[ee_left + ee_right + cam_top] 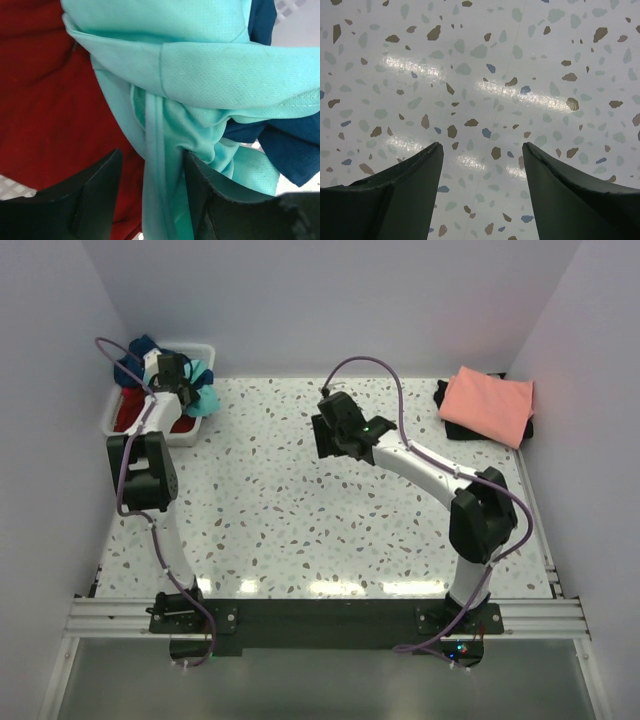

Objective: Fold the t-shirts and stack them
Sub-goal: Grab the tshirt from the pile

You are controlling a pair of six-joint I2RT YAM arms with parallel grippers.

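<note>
Speckled terrazzo table top fills the middle, white with brown, grey and blue chips; bright streaks of reflected light sit along its near side; plain pale far wall, left wall and right wall box it in; a ribbed aluminium rail runs across the near edge; nearer than that, a dull grey surface.

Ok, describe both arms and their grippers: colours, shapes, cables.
Both arms match: the left arm and right arm have white tubular links joined by bulky black joint housings. A purple cable loops loosely along each. The left gripper and right gripper each carry two dark, wedge-shaped fingers tapering to points.
</note>
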